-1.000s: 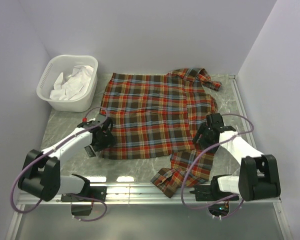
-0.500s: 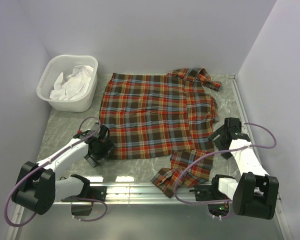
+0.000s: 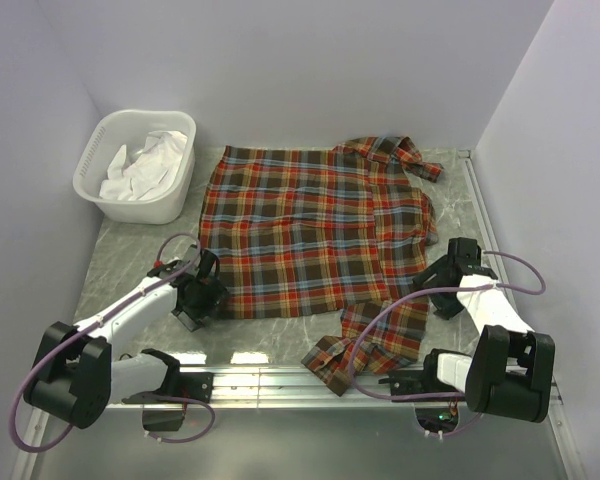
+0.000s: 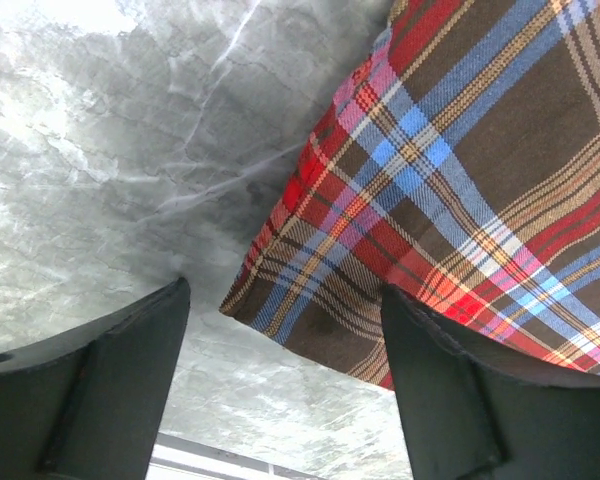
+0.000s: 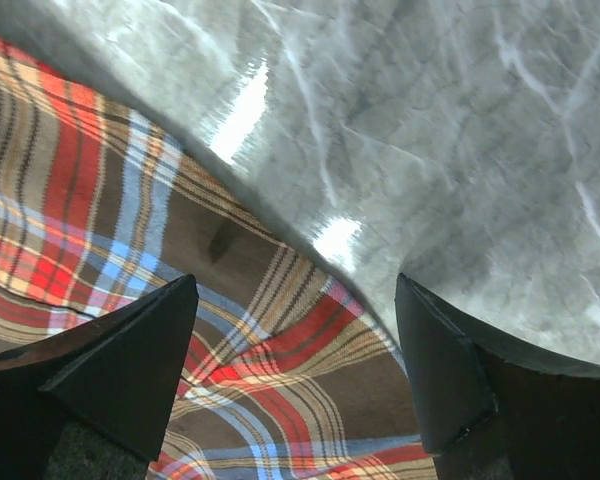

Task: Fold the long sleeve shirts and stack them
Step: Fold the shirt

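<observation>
Left tool (image 4: 285, 335) and right tool (image 5: 295, 330) have retreated to edges of the plaid shirt (image 3: 320, 230) (agape, seemingly empty).

**Top view.** Bright, even, diffuse light from overhead. Focus is sharp throughout, and the colours of the plaid shirt (image 3: 310, 230) are clean and saturated. Shadows are soft and short, lying beneath both arms. There are two small blown-out glare patches on the table (image 3: 120, 255) at its near edge, left of centre. The walls carry a faint lilac cast.

**Left wrist view.** The shirt's weave is crisp. Glare washes out the table in one corner. The left gripper (image 4: 283, 300) is dark and soft-edged, its surface detail lost.

**Right wrist view.** White specular streaks cross the table. The cloth is dimmer toward the fingers. The right gripper (image 5: 295, 290) is a near-silhouette, slightly out of focus.
</observation>
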Tool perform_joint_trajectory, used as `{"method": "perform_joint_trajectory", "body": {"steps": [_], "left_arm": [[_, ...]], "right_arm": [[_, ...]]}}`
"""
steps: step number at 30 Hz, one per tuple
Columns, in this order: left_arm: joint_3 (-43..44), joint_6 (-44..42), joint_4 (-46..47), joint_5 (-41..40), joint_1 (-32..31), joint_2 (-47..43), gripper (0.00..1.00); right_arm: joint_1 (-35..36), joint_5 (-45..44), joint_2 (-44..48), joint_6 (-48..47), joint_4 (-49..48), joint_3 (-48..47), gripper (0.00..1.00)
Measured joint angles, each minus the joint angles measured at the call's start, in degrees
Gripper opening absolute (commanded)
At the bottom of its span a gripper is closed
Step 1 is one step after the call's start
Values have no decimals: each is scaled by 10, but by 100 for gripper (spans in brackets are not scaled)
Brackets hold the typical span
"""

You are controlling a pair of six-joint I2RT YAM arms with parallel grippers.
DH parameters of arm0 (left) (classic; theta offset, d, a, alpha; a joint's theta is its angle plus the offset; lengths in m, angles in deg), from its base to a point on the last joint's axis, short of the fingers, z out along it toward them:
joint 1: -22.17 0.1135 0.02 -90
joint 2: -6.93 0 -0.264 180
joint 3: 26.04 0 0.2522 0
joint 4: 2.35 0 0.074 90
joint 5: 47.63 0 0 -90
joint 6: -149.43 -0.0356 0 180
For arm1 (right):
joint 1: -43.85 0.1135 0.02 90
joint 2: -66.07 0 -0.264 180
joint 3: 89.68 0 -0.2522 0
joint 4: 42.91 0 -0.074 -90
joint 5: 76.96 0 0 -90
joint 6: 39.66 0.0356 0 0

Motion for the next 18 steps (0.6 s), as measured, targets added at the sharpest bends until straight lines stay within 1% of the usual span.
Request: {"method": "perform_joint_trajectory", "body": {"steps": [1,3,4,7,8,9,11,14,15,18], "left_arm": [[-1,0,0,-1,0,0,75],[-2,1,1,-2,0,0,68],[-2,2,1,-3,0,0,58],[-5,2,5,-4,0,3,47],[-5,2,5,-4,0,4,41],[-5,2,6,-4,0,4,38],[-6,0,9,-4,0,5,31],[-7,-2,12,-5,0,6,29],[-7,-2,12,-5,0,7,28],[-7,-3,13,-5,0,7,28]], "right_arm": [[0,3,0,-1,-5,1,85],[0,8,-1,-3,-10,1,84],[0,11,-3,-4,-12,1,84],[0,15,-4,-7,-14,1,80],[0,16,-4,-8,-16,1,79],[0,18,-5,-8,-18,1,74],[0,22,-5,-10,-24,4,70],[0,30,-5,-11,-29,5,68],[1,32,-5,-12,-29,5,65],[6,36,-5,-16,-32,7,63]]}}
